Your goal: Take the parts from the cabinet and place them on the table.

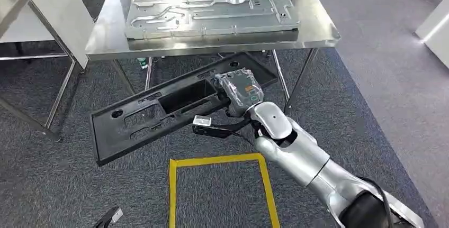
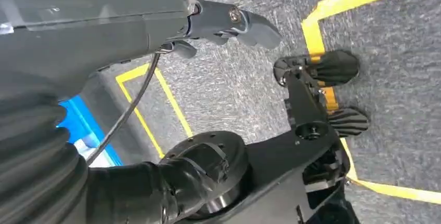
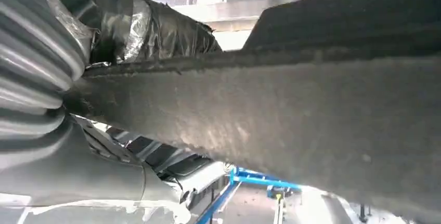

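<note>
right hand [image 1: 241, 91] fingers: hidden behind black panel [image 1: 159, 117] | metal plate [image 1: 212, 12]: fully in view

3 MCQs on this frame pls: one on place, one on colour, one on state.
1. Where is the silver metal panel?
A. on the steel table
B. on the carpet
C. in the left hand

2. What colour is the floor tape outline in front of the robot?
A. red
B. yellow
C. white

3. What is the right hand doing?
A. hanging with nothing in it
B. pressing on the table
C. holding the long black part

Answers: 1 A, it lies flat on the tabletop. 2 B, the tape shows yellow against grey carpet. 3 C, the head view shows the hand gripping the part in the air, short of the table.
</note>
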